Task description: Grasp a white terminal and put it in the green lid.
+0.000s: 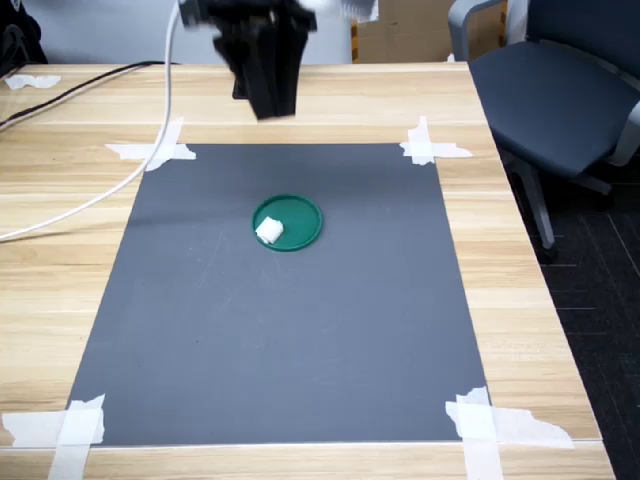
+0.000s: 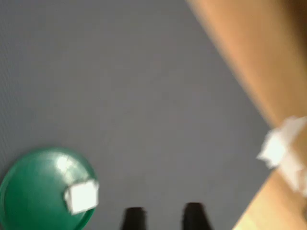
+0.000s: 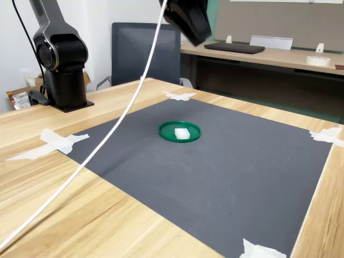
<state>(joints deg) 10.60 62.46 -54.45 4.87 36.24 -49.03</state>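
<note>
Already white terminal [image 1: 269, 231] lies inside green lid [image 1: 287, 222], mid-mat [image 1: 280, 330]; hand [image 2: 164, 216] high above, fingers apart, empty.

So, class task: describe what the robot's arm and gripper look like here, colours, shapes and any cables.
The arm is black, with rounded, glossy joint housings on a round base. The gripper ends in two dark, blunt fingers; its body looks like a blurred black block in both exterior views. A white cable trails from the wrist across the wooden table.
</note>
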